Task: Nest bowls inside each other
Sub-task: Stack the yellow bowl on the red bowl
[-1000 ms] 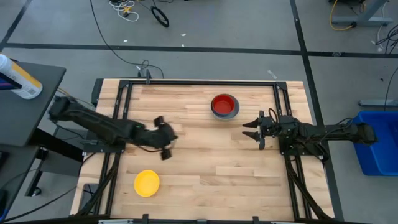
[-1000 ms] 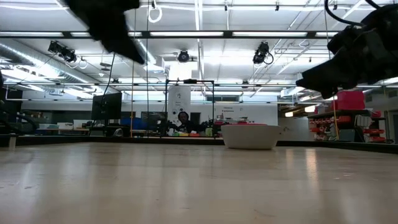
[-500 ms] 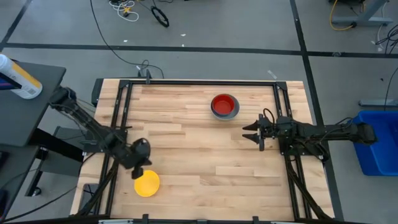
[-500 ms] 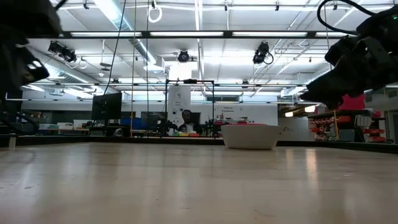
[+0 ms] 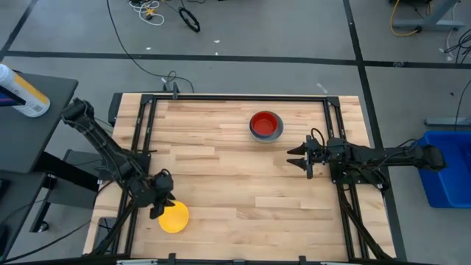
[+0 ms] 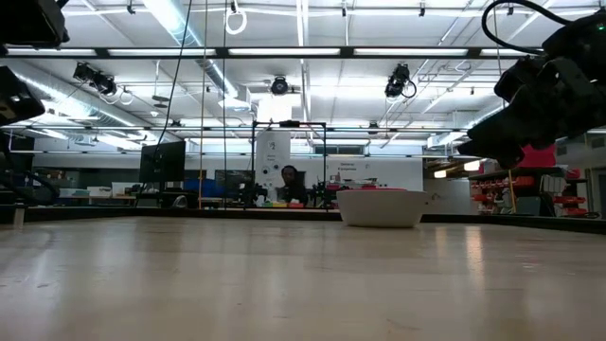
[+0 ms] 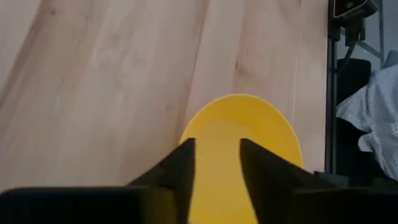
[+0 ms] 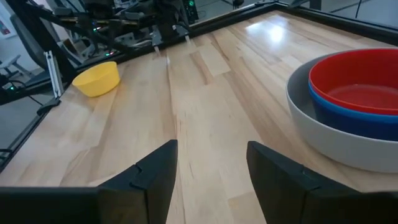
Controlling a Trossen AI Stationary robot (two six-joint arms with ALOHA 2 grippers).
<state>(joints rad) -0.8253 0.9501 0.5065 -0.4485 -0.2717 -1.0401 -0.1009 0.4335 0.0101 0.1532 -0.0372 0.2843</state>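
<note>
Bowls: one yellow piece loose, one stack begun

Item 1. Yellow bowl: sits upright near the front left corner of the table, well apart from the stack. My left hand hangs just over its rim on the side nearer the left arm's base. In the left wrist view my two fingers stand parted with a gap between them, and the bowl's rim shows through that gap; nothing is gripped yet.

Item 2. Stack: red bowl nested in a dark blue bowl, both seated in the grey bowl, toward the far right of the table. A light blue bowl I cannot make out.

Item 3. Right hand: idle, fingers spread, holding nothing, just beside the stack on its near side.

Handling note, as I judge it. The step in hand is taking the yellow bowl.
- Lower so one finger drops inside the wall and the other outside, straddling the rim.
- Pinch the wall only; thin plastic will likely skate across the wood if nudged before closing.
- Lift straight up before travelling to the stack.
- Release with the bowl level and centred over the red one, or it may sit cocked.
- Keep the right hand back from the stack during the approach.
</note>
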